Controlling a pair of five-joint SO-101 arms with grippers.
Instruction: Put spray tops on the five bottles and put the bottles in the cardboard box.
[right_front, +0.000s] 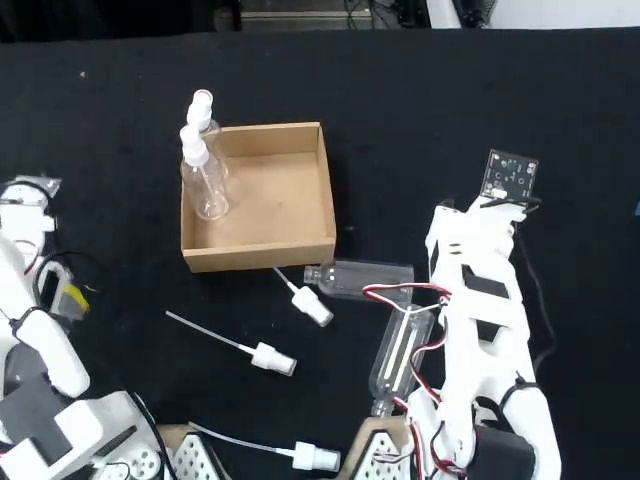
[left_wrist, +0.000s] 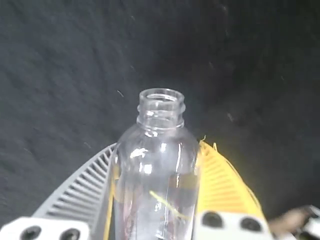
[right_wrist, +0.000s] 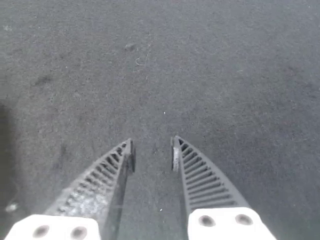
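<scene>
A clear bottle (left_wrist: 157, 170) with a bare, open neck stands between the grey and yellow fingers (left_wrist: 222, 182) of my left gripper (left_wrist: 157, 150), which is shut on it over black cloth. The right gripper (right_wrist: 152, 150) hovers above bare cloth, open by a narrow gap with nothing in it. In the cardboard box (right_front: 300, 240), two capped bottles (right_front: 205, 185) stand at its left wall. Two uncapped bottles lie on the table: one (right_front: 365, 278) just in front of the box, another (right_front: 395, 355) slanted beside the right arm (right_front: 480, 300). Three loose spray tops (right_front: 310, 303) (right_front: 272, 358) (right_front: 315, 458) lie in front of the box.
The left arm (right_front: 40, 350) sits at the table's left edge, the right arm at the lower right with red and white wires near the slanted bottle. Black cloth covers the whole table, and open cloth stretches behind the box and to the far right.
</scene>
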